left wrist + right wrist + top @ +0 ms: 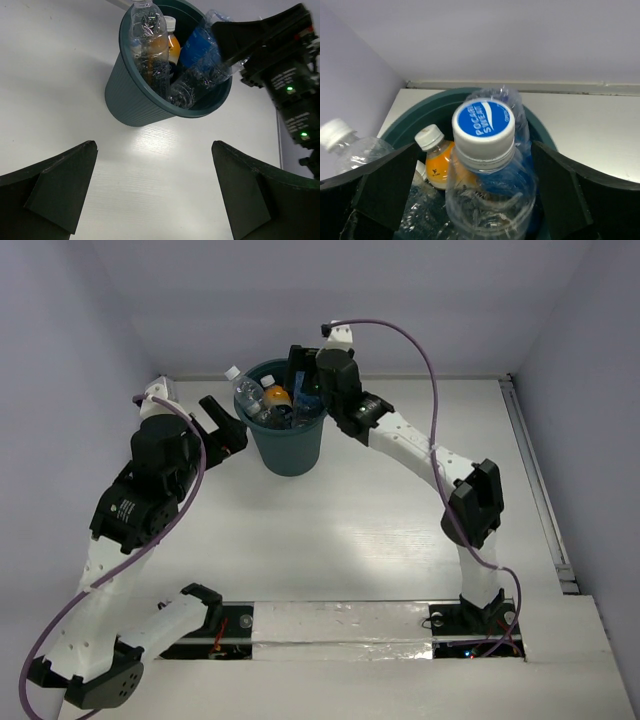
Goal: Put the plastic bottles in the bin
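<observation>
A dark teal bin [290, 445] stands at the back of the table with bottles sticking out of it. A clear bottle [245, 392] with a white cap leans over its left rim, beside a small orange bottle [437, 157]. My right gripper [474, 147] hangs open over the bin's mouth. Between its fingers stands a clear Pocari Sweat bottle [485, 130] with a blue-topped white cap, its base down in the bin [410, 125]. My left gripper [154, 144] is open and empty above the table, just left of the bin [127, 95].
The bin sits close to the back wall [400, 300]. A raised rail [535, 480] runs along the table's right edge. The right arm's elbow [475, 502] hangs over the table's right half. Silver tape [340, 625] lies between the arm bases.
</observation>
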Controlling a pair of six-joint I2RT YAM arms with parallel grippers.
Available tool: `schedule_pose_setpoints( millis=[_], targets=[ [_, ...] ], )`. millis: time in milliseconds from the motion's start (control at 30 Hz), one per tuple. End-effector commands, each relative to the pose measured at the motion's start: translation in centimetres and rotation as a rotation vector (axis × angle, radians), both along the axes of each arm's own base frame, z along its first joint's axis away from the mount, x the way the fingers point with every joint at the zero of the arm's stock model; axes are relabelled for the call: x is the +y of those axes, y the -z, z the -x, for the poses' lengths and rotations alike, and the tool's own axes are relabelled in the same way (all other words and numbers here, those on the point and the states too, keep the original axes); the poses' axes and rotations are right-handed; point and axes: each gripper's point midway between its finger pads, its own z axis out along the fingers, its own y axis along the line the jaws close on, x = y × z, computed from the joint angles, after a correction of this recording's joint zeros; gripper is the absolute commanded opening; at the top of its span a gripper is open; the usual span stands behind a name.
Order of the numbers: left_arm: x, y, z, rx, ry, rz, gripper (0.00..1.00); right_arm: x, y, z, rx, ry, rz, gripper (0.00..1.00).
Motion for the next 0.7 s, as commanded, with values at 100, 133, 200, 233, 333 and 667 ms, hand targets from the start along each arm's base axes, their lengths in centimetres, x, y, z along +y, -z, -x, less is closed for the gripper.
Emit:
schedule_pose_setpoints(
  millis=[100, 133, 200, 233, 333, 667],
  targets=[
    [-0.8, -2.2, 0.4, -0.071, 0.046, 0.051, 0.99, -5.6, -15.1, 5.1, -0.177, 0.044, -0.161, 1.00],
    [-1.0, -2.3, 0.5, -0.075, 0.053, 0.059, 0.99, -6.2, -15.3, 5.6, -0.175, 0.048, -0.159, 1.00],
    [-1.4, -2.3, 0.7, -0.084, 0.078, 0.081, 0.99, -8.1, -16.0, 7.4, -0.170, 0.061, -0.169, 1.00],
    [-1.6, -2.3, 0.9, -0.087, 0.086, 0.087, 0.99, -8.7, -16.0, 8.1, -0.161, 0.064, -0.173, 1.00],
    [-1.5, -2.5, 1.6, -0.095, 0.098, 0.103, 0.99, -11.5, -14.6, 12.4, -0.094, 0.027, -0.194, 0.96],
    [1.3, -2.9, 6.4, -0.182, 0.051, 0.179, 0.99, -25.4, -3.4, 28.8, 0.056, 0.026, -0.316, 0.29]
  ],
)
